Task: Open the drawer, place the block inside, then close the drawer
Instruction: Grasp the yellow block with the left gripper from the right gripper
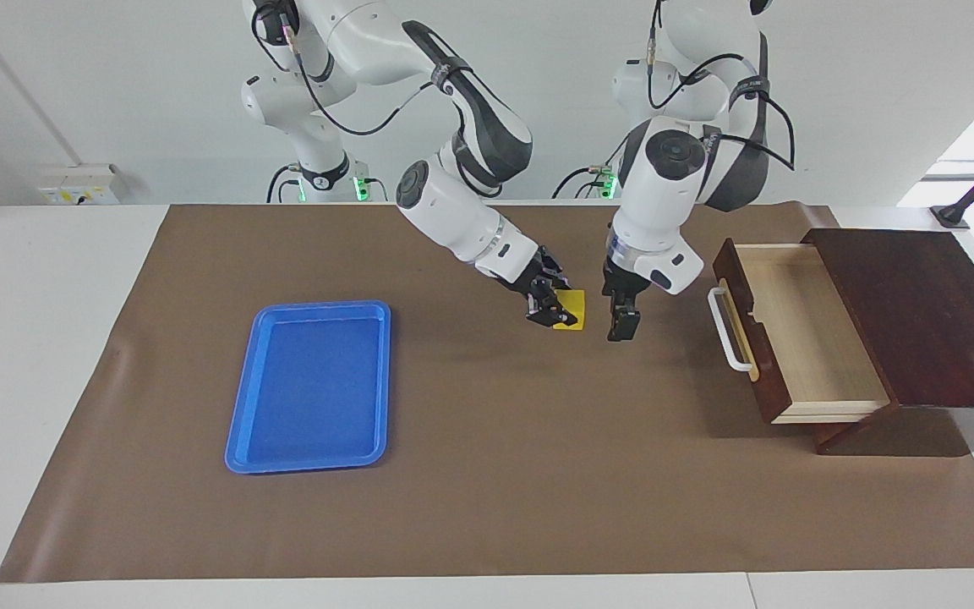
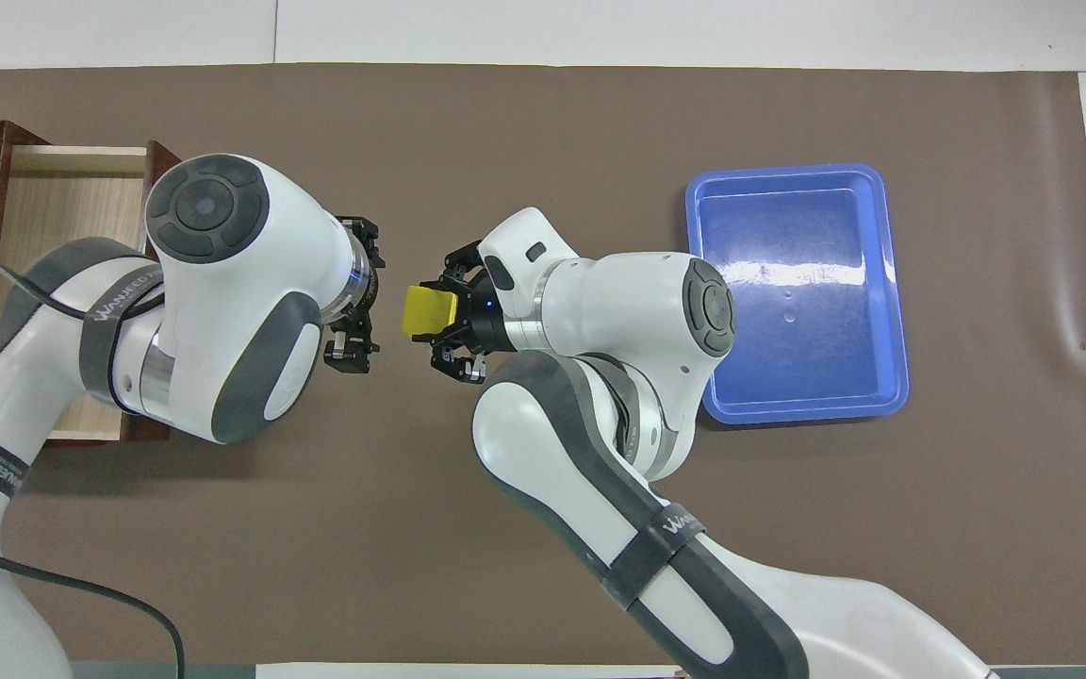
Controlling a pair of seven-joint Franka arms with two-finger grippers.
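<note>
Right gripper [image 1: 556,309] clamps the block [image 1: 572,309] beside the wide-spread left gripper [image 1: 622,325].

Yellow block [image 2: 429,310] in right gripper [image 2: 439,325], open-fingered left gripper [image 2: 354,294] just beside, drawer [image 2: 72,203] open.

One drawer [image 1: 800,334], one block [image 1: 572,308], one blue tray [image 1: 311,386].

Bright, even light from above; both views are sharp. Soft shadows lie under the arms and beside the drawer [image 1: 800,334]. White glare streaks the blue tray [image 2: 793,273].
</note>
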